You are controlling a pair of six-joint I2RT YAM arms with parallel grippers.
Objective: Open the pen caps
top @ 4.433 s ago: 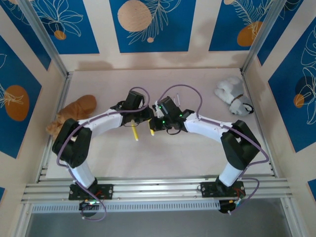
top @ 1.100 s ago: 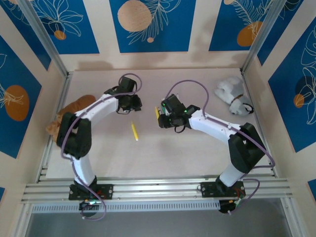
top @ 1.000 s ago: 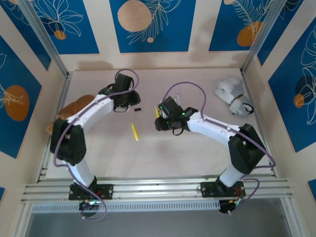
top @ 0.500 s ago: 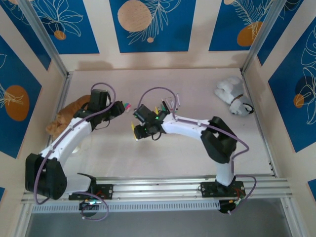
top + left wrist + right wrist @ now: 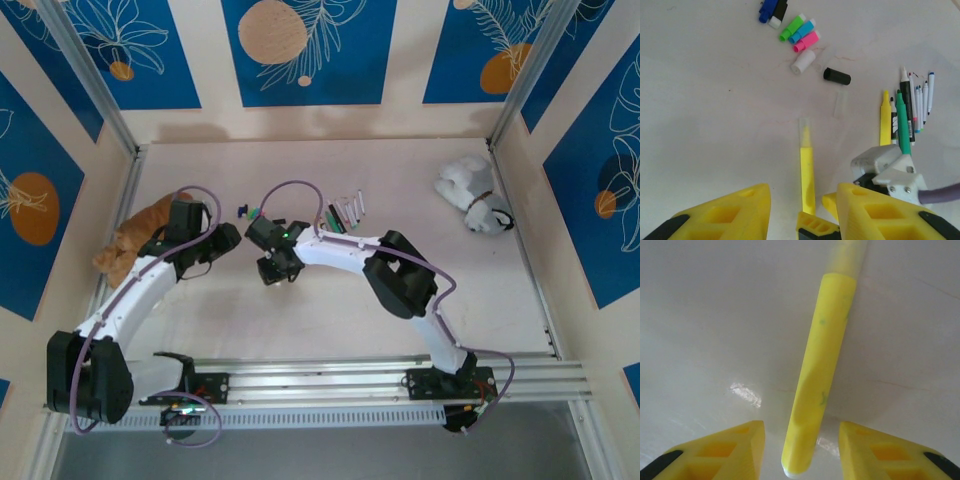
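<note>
- Fingers of the right gripper: spread, one on either side of the yellow pen. Bare table shows on both sides and nothing is pinched.
- Fingers of the left gripper: spread, with nothing between the pads. They point along the same yellow pen from its near end, and the right gripper sits just beside the right-hand finger.
- Item under both grippers: the yellow pen lies flat on the table with a clear cap over its far tip.
- Loose pen caps: on the table beyond the pen's tip.
  - Green, light blue and pink lie side by side.
  - One white and one black lie a little nearer.
  - A blue and a black pair lie farther out.
- Uncapped row of pens: parallel, to the right of the caps and apart from the yellow pen.
- Surface: a pale, matt table, with small patches of glare near the right gripper's fingers.
- Room:
  - Cream walls carry blue panels with orange discs and white leaf outlines.
  - An aluminium rail runs along the near edge.
  - An orange plush toy lies at the left side.
  - A white plush toy lies at the far right.
- Pose, left arm: it rises from its base and leans forward and to the right, passing beside the orange plush toy.
- Pose, right arm: it is stretched far to the left across the table, elbow bent and wrist low.
- Hard to make out:
  - The blue and black pair is cut by the top edge of the left wrist view.
  - The pen's near end is covered there by a right-gripper finger.
  - Whether the clear cap is fully seated cannot be told.
  - A second faint clear piece lies near the black cap.
</note>
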